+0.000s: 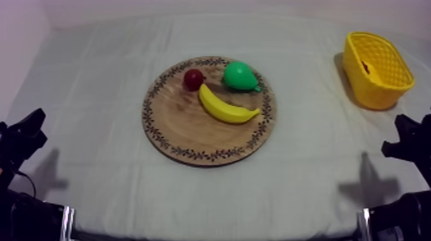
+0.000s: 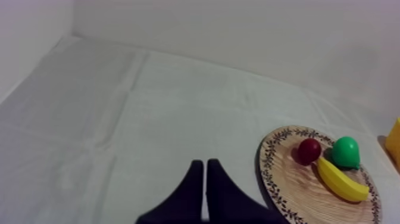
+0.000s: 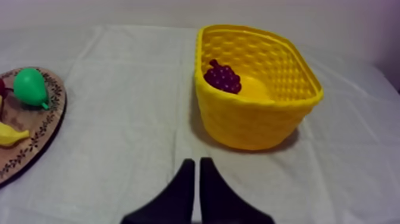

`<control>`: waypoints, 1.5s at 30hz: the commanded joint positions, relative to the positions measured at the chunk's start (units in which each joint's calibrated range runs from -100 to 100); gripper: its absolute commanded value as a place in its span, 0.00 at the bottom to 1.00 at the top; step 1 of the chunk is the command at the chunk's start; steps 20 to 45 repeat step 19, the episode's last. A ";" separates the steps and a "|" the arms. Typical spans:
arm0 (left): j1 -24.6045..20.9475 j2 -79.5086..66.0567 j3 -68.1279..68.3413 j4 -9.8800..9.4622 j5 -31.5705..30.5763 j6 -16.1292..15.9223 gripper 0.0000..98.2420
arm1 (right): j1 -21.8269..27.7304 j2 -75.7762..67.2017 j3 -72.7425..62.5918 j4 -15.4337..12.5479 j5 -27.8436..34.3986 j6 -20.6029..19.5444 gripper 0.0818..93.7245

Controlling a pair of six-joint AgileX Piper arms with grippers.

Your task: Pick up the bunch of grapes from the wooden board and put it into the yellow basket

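Three fruits sit on the wooden board (image 1: 192, 138): banana (image 1: 226, 108), pear (image 1: 240, 75), small red fruit (image 1: 194, 79). Meanwhile the bunch of grapes (image 3: 223, 78) lies inside the yellow basket (image 3: 250, 122), against the wall nearer the board, so I judge placing done; next move calls for no grasp. Its long axis looks slanted along that wall, stem end toward the rim. My left tool (image 2: 205, 162) and my right tool (image 3: 197, 161) are both clenched on nothing, well above the surface.
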 commanded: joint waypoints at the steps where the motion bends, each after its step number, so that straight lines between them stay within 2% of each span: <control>1: -0.01 0.00 -0.04 0.01 -0.03 0.00 0.00 | -0.03 -0.04 0.03 -0.01 0.14 2.12 0.01; 5: -0.01 0.00 -0.04 0.01 -0.03 0.00 0.00 | -0.04 -0.04 0.03 -0.02 0.16 5.45 0.01; 9: -0.01 0.00 -0.04 0.01 -0.03 0.00 0.00 | -0.04 -0.05 0.03 -0.02 0.16 6.85 0.01; 45: -0.01 0.00 -0.04 0.01 -0.03 0.00 0.00 | -0.05 -0.05 0.03 -0.02 0.17 7.09 0.01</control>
